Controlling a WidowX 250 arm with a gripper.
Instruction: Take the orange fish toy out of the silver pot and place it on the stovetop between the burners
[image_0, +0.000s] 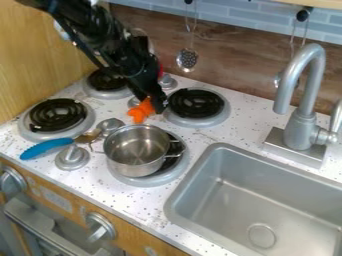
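Oven front (63, 231), at lower left: pale wood panel with two grey knobs, the nearer knob (100, 228) at its middle and the other knob (11, 182) at the left edge, above a grey handle (30, 220). Sink (175, 192), lower right: grey basin with a round drain (262, 235), set into the speckled white bench (150, 207). Faucet (304, 90): behind the sink, on a rectangular base, its spout curving left. Pot (137, 148): metal, upright, with a looped side handle, on the front right burner (175, 172). Utensil (47, 148): blue-handled, left of the pot, its metal end toward the pot. Front left burner (57, 116), back left burner (107, 82) and back right burner (196, 104): black coils in grey rings. Arm (100, 35): black, entering at upper left and slanting down toward the burners. Gripper (157, 106): low, just left of the back right burner. Orange thing (141, 110): against the left side of the gripper, just beyond the pot's far rim; whether the gripper is clenched on it or released cannot be told. Slotted spoon (188, 60): hanging before the wood backboard (230, 67), below blue-grey tiles (234, 22).
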